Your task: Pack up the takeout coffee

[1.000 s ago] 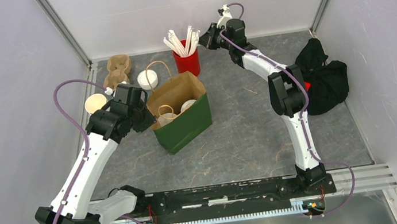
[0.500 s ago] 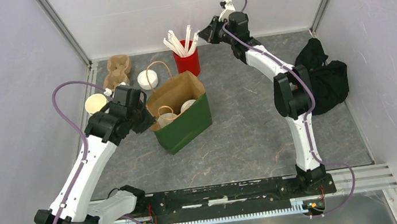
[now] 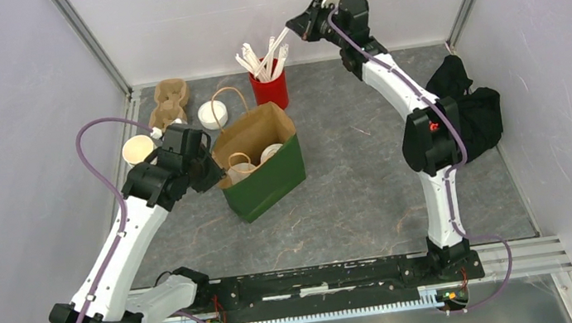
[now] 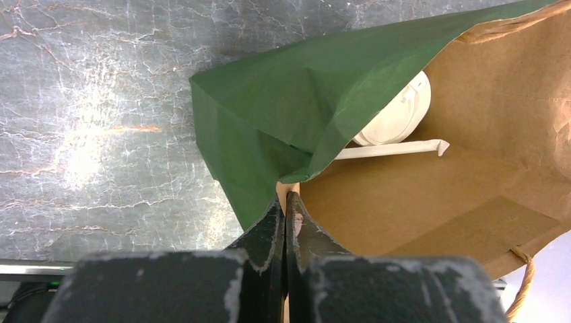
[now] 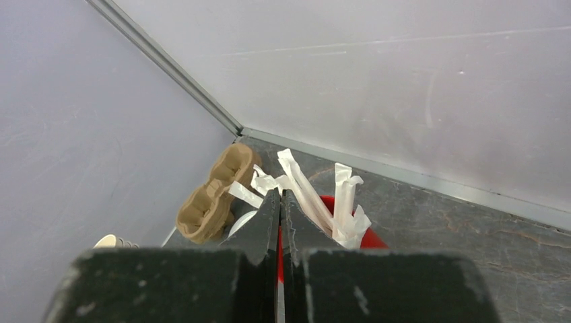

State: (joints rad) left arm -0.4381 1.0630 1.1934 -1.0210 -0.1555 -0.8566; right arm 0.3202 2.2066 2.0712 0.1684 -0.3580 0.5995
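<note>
From above, my left gripper (image 3: 204, 170) clamps the rim of the green bag (image 3: 269, 187), with both lidded cups (image 3: 271, 152) inside. My right gripper (image 3: 300, 26) pinches a wrapped straw (image 3: 275, 50) above the red holder (image 3: 269, 90). Left wrist: jaws pressed on paper. Right wrist: jaws tight together.

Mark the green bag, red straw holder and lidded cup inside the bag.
green bag (image 3: 268, 187), top view, on its green front side.
red straw holder (image 3: 271, 95), top view, on its red wall.
lidded cup (image 4: 399, 116), left wrist view, on its white lid.
</note>
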